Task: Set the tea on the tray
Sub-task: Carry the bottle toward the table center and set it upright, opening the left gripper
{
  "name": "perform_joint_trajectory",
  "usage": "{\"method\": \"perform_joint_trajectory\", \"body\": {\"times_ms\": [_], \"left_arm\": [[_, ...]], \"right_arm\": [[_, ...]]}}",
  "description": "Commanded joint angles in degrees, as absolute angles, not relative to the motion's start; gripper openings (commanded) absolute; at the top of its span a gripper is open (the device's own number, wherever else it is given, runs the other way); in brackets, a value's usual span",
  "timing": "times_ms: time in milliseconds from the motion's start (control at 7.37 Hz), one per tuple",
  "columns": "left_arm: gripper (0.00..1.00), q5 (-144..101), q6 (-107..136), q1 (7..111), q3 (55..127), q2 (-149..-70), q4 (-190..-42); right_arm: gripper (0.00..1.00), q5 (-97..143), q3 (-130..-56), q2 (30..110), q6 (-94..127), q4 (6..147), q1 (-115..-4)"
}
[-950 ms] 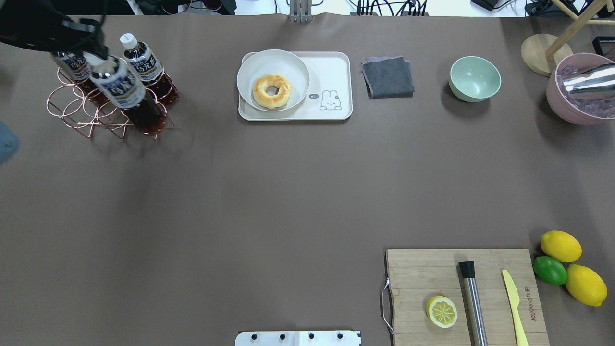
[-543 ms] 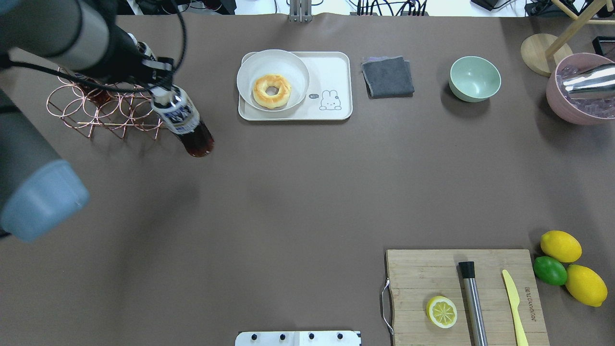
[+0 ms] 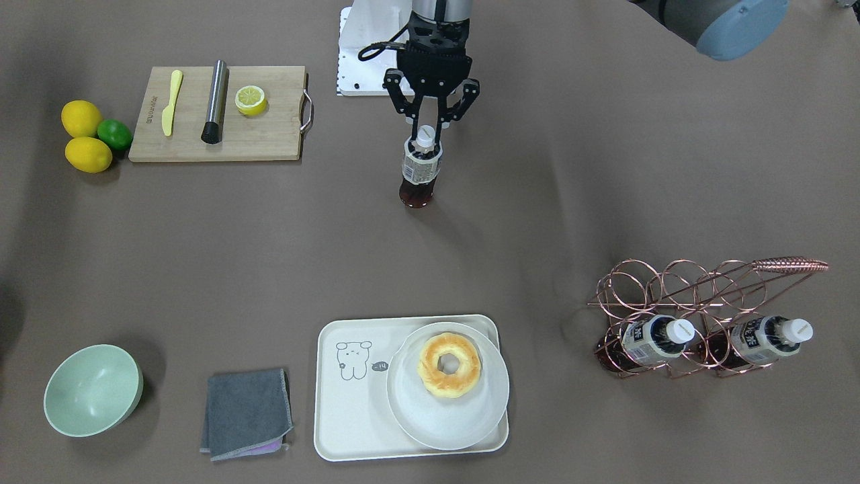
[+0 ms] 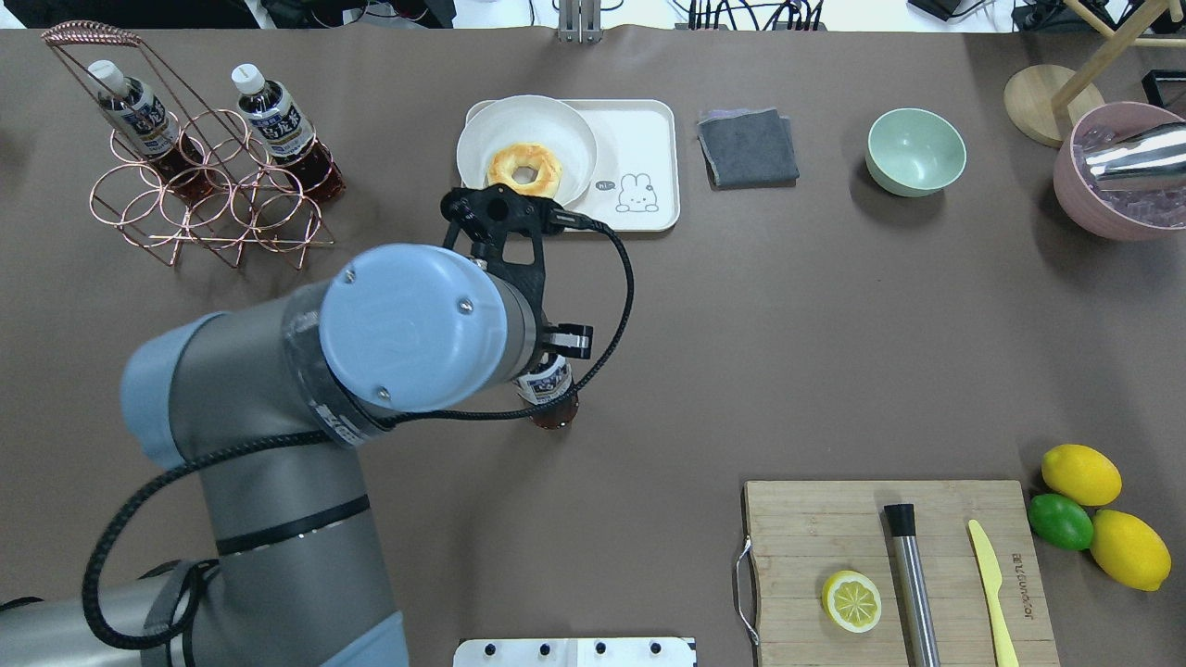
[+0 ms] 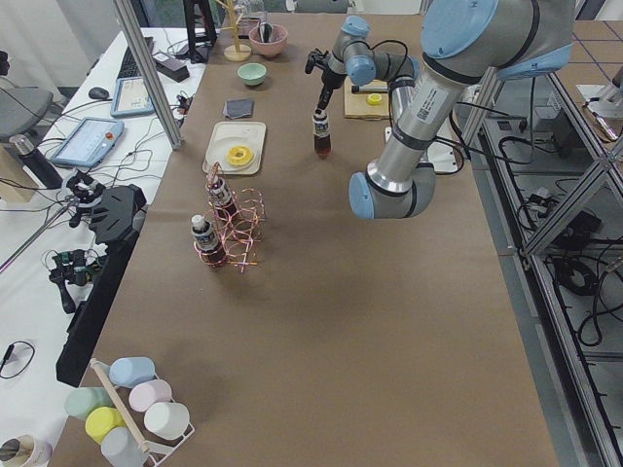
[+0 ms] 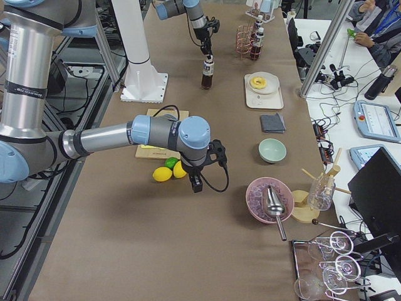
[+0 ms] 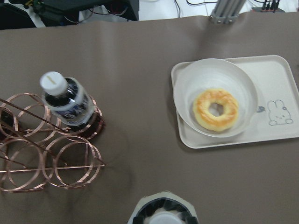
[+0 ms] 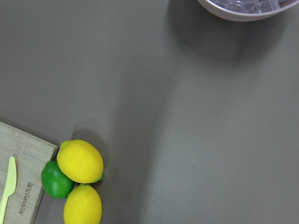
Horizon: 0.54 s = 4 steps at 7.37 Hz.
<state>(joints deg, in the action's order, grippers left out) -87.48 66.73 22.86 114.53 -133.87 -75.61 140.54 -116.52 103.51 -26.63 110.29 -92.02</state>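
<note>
My left gripper (image 3: pixel 427 134) is shut on the white cap of a tea bottle (image 3: pixel 420 171) and holds it upright over the middle of the table. I cannot tell whether its base touches the table. In the overhead view the tea (image 4: pixel 552 389) pokes out from under my left wrist, nearer to me than the tray. The cream tray (image 4: pixel 649 139) with the rabbit drawing lies at the far side and carries a white plate (image 4: pixel 565 120) with a doughnut (image 4: pixel 524 172). Two more teas (image 4: pixel 139 116) (image 4: pixel 278 120) stand in the rack. My right gripper (image 6: pixel 196 182) hovers near the lemons; it is open.
A copper wire rack (image 4: pixel 185 213) stands far left. A grey cloth (image 4: pixel 749 148), a green bowl (image 4: pixel 915 151) and a pink ice bowl (image 4: pixel 1112 185) lie right of the tray. A cutting board (image 4: pixel 834 537) with half a lemon, two lemons and a lime (image 4: pixel 1061 521) are near right.
My left arm has carried the tea bottle from beside the rack to the right and toward my base, to the table's middle. The arm now covers the left-centre of the overhead view.
</note>
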Motion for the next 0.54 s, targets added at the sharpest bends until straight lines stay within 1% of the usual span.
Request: {"method": "perform_joint_trajectory", "body": {"times_ms": [0, 136, 271, 407], "left_arm": [[0.0, -84.4, 68.5, 19.2, 113.1, -134.9, -75.7], [0.0, -83.9, 68.6, 19.0, 112.8, -135.2, -75.8], [0.5, -83.8, 68.5, 19.0, 112.5, -135.5, -75.8], [0.87, -83.9, 68.4, 19.0, 112.3, -135.7, -75.8]], "right_arm": [[1.0, 140.6, -116.5, 103.5, -26.5, 110.3, -92.0], [1.0, 140.6, -116.5, 103.4, -26.5, 110.3, -91.9], [1.0, 140.6, -116.6, 103.4, -26.5, 110.2, -91.9], [1.0, 140.5, -116.9, 102.6, -26.2, 110.2, -91.9]]}}
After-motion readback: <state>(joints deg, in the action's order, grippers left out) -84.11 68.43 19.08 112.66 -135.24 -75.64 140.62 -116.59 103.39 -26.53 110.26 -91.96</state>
